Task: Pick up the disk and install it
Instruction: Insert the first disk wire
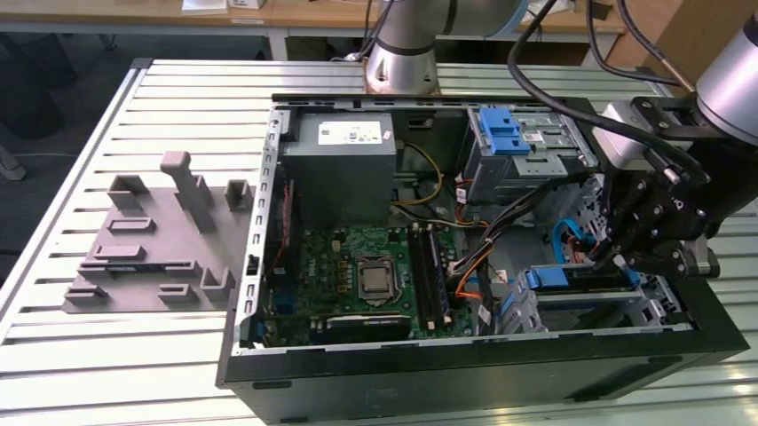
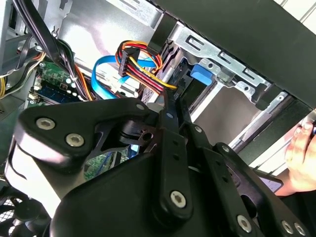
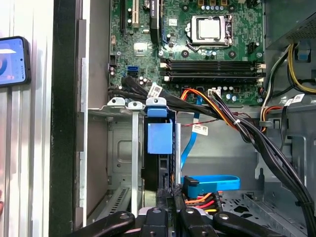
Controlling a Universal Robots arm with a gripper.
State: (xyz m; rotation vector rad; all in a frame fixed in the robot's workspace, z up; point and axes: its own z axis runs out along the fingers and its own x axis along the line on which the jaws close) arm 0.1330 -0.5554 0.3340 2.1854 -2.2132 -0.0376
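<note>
Now your disk (image 3: 159, 148) stands on edge in the silver bay (image 3: 118, 148) at the case's front corner, its blue carrier tab (image 2: 202, 74) facing outward, directly ahead of the gripper (image 3: 170, 207). You can see the fingers (image 2: 168, 123) pressed together with nothing between them, their tips just beside the drive's rear edge, where the orange-and-red power plug (image 2: 140, 61) and blue data cable (image 3: 210, 183) crowd in. Your arm reaches down inside the computer case (image 1: 474, 373) near its black wall. A person's hand (image 2: 301, 158) rests just outside it.
</note>
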